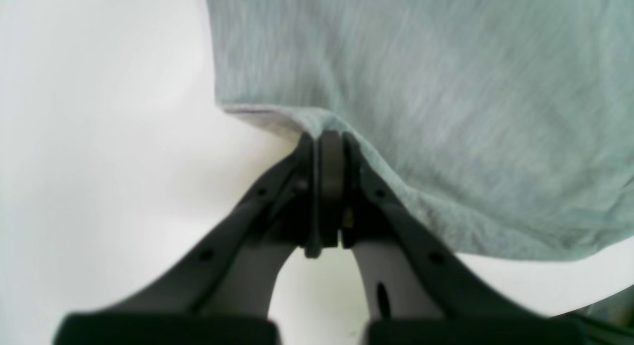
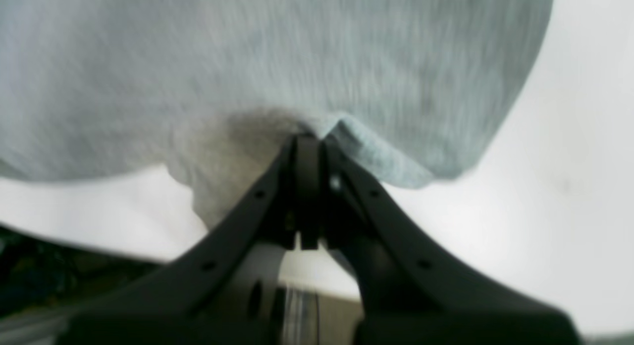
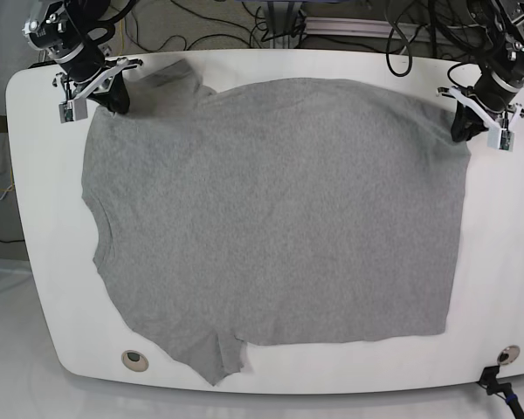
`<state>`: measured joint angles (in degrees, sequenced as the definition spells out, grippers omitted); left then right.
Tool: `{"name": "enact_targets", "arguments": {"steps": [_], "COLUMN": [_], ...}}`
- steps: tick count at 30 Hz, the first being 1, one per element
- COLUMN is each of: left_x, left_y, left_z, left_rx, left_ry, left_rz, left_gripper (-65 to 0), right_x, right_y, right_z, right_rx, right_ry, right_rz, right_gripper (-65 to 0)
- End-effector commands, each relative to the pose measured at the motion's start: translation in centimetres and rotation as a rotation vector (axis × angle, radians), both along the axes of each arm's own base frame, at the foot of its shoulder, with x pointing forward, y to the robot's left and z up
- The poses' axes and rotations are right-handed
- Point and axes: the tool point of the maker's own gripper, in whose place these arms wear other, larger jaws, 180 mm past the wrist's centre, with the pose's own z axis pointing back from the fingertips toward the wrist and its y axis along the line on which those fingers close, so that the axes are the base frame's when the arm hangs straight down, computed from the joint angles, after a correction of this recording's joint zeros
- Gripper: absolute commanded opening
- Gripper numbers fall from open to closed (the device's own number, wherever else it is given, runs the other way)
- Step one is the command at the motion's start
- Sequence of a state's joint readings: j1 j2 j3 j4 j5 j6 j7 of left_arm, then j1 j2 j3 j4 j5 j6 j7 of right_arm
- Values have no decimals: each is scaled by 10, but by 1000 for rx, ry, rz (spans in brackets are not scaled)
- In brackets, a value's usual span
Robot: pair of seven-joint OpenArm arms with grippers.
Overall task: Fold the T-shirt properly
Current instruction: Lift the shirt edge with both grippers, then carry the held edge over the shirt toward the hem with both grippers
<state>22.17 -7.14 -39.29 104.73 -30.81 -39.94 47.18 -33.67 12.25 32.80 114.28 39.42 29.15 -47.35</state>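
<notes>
Black fingers of the left gripper fill the bottom of the left wrist view, pressed together on the hem of the grey T-shirt, which spreads over the upper right of that frame above the white table. Much the same shows in the right wrist view: the right gripper has its fingers closed on a bunched fold of the shirt's edge, cloth across the top of the frame and table at the right. From the base view the shirt lies spread nearly flat over the middle of the table, one sleeve poking out at the bottom centre and another at the upper left. At the upper right of that frame the left gripper pinches the shirt's corner; at the upper left the right gripper pinches the edge by the sleeve. Cables run along the top behind the table.
</notes>
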Motion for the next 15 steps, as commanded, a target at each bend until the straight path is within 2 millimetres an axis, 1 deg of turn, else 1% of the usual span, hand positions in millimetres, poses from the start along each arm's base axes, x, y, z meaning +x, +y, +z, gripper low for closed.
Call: {"name": "enact_targets", "arguments": {"steps": [1,7,10,12,13,15], "left_x": [16,41,56,63,68,75], "left_y": [0,-6,-4,-5,-4,2], "left_z": [20,34,41,38,38,32], "left_rx": [-3,-27,-54,-79,-86,-118], "left_ry": [-81,-153,-182,-181,-188,-179], "left_rz": [-7,4,53,63,69,110], "left_gripper": [-650,-650,-650,-650,-650,-650], "right_x": [14,46,61,70,75,86], "right_y": [-2,-1,0,0,0,-3], "right_z": [18,39,44,47,50,54], "right_rx": [8,22,16,20,23,28], "right_ry": [-70,-166,-175,-189,-202,-225], "right_rz": [16,21,30,29,28,19], "right_gripper": [-650,-650,-650,-650,-650,-650]}}
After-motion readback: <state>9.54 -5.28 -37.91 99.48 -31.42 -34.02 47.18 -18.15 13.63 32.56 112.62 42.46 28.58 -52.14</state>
